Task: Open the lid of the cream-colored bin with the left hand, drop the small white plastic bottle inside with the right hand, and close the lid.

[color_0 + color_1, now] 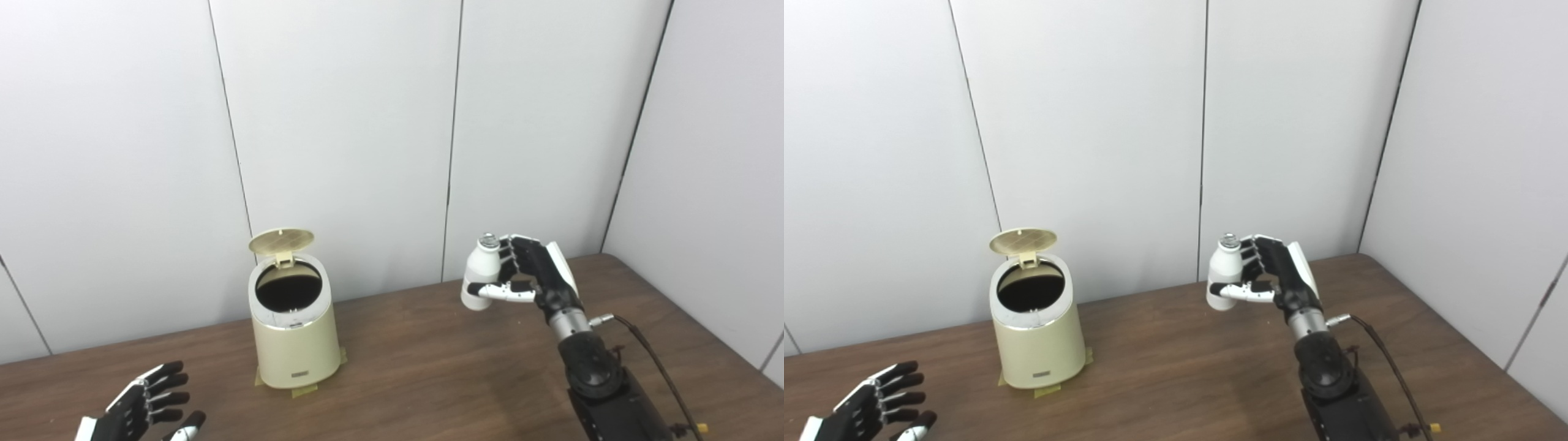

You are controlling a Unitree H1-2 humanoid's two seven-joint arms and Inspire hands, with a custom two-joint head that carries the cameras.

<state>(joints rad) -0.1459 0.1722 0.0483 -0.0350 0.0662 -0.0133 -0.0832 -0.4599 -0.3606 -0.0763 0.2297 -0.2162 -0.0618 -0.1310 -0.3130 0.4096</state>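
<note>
The cream-colored bin (296,343) stands on the brown table, left of centre. Its round lid (281,241) is up and tilted back, so the dark inside shows. My right hand (531,272) is shut on the small white plastic bottle (479,272) and holds it upright above the table, well to the right of the bin. My left hand (142,405) is open and empty, low at the front left, apart from the bin. The same scene shows in the right eye view, with the bin (1038,343) and the bottle (1224,272).
Yellow tape (304,389) sticks out from under the bin's base. White wall panels (343,122) stand close behind the table's far edge. A cable (658,361) runs from my right wrist down to the bottom right.
</note>
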